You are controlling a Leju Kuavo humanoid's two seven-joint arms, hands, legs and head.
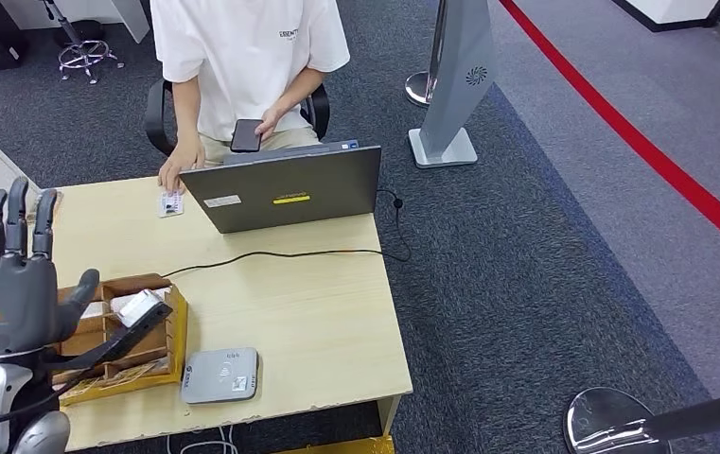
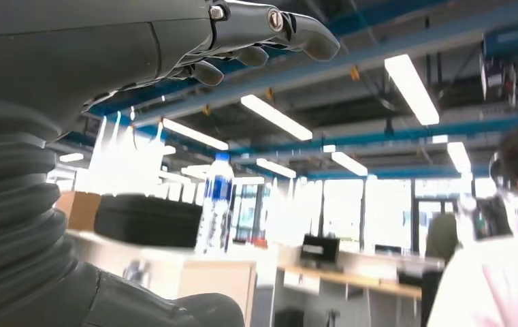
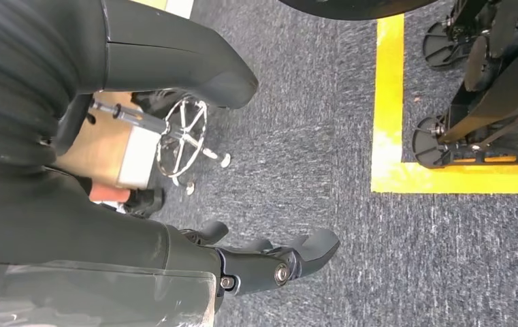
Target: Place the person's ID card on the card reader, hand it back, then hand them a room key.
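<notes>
Light wooden table (image 1: pixel 318 312) on dark grey carpet (image 1: pixel 526 284).
Carries a grey laptop (image 1: pixel 285 194) at the far edge, lid back turned this way; a card (image 1: pixel 172 203) just left of it, under a person's hand (image 1: pixel 178 170); a black cable (image 1: pixel 271 255) running across the middle and off the right edge; a wooden tray (image 1: pixel 133 345) with compartments at the near left, holding white cards; a grey reader (image 1: pixel 220 375) just right of the tray, near the front edge.
</notes>
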